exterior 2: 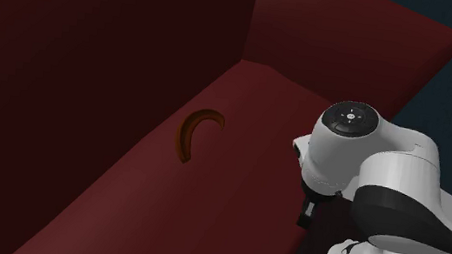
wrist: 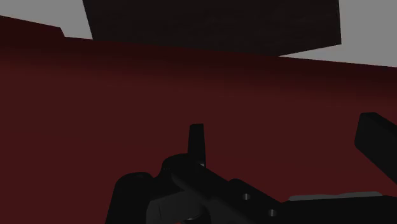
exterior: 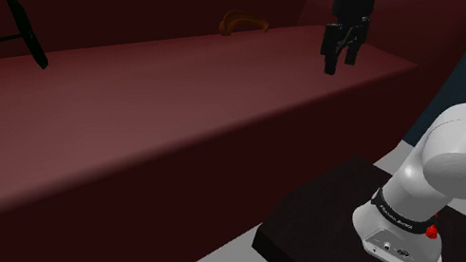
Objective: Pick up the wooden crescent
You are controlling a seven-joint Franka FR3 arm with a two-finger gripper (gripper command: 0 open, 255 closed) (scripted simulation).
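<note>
Brown, the wooden crescent point(exterior: 243, 24) lies at the back of the dark red seat point(exterior: 124, 123) beside its backrest point(exterior: 154, 8), while the hand point(exterior: 338, 62) hangs well apart, spread open and empty, presumably readied for reaching.

White arm point(exterior: 462, 161) comes up from the shoulder view's lower right, elbow bent, forearm reaching in from above. Black gripper point(exterior: 341, 62) points down, slightly tilted. Fingers point(wrist: 197, 139) stand apart, nothing clasped between them.
</note>
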